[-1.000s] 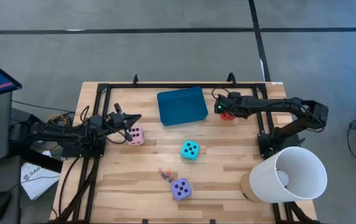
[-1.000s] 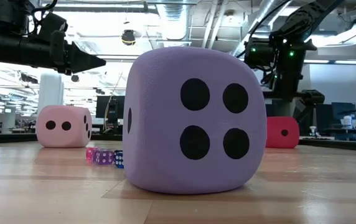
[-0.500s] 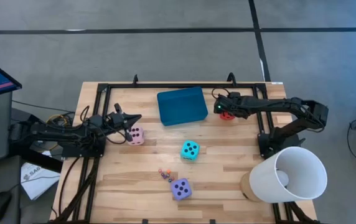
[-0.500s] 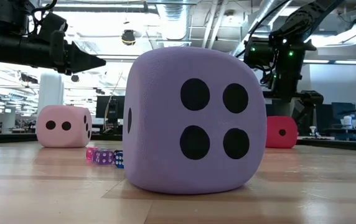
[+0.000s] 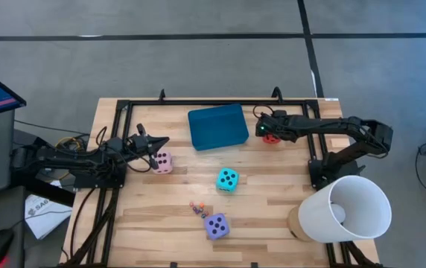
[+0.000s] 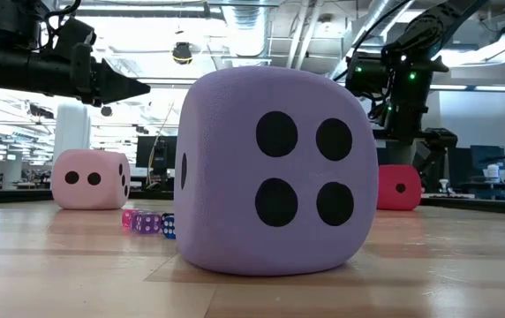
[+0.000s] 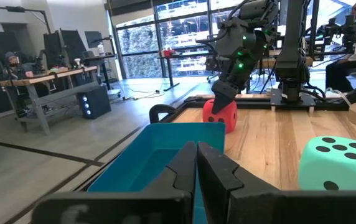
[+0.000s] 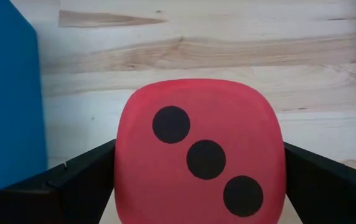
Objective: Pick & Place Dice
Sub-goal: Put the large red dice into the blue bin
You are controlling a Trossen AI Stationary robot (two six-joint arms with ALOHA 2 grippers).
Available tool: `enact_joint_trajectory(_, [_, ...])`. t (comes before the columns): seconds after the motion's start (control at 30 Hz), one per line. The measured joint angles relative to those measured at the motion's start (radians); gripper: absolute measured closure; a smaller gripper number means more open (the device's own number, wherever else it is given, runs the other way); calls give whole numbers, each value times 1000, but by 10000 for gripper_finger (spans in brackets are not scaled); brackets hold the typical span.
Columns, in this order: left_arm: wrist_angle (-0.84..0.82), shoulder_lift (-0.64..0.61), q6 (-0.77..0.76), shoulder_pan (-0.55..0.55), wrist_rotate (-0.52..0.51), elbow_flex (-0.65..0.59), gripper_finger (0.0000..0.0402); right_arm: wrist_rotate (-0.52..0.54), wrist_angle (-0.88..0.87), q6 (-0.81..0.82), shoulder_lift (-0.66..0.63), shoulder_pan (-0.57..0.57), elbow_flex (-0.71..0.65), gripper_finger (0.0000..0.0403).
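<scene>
The red die (image 8: 200, 165) shows three pips on top and rests on the table near the far right corner (image 5: 273, 138). My right gripper (image 8: 200, 155) hangs over it from above, open, one finger along each side of the die. My left gripper (image 7: 196, 163) is shut and hovers level just beyond the pink die (image 5: 163, 161), touching nothing. The turquoise die (image 5: 227, 179) sits mid-table. The purple die (image 5: 216, 225) sits near the front edge and fills the low view (image 6: 270, 172). My right gripper points down with its fingers (image 8: 84, 171) flanking the red die's two opposite sides (image 8: 123, 155). Their inner edges run right along the die. I cannot tell whether they touch it. The die stands flat on the table.
A flat teal tray (image 5: 217, 126) lies at the far middle, left of the red die. A few tiny dice (image 5: 196, 208) lie by the purple die. A white lamp shade (image 5: 343, 208) stands at the near right corner. A black frame (image 5: 220, 102) rims the table.
</scene>
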Motion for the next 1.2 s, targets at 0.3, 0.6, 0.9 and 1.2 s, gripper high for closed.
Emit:
enact_joint_trajectory(0.3, [0,0,0,0,-4,0,396,2,3,-6,0,-2,0,3])
enact_joint_trajectory(0.6, [0,0,0,0,-4,0,396,2,3,-56,0,0,0,25])
enact_joint_trajectory(0.9, [0,0,0,0,-3,0,396,2,3,-101,0,-1,1,38])
enact_joint_trajectory(1.2, [0,0,0,0,1,0,396,14,0,-202,0,-1,80,36])
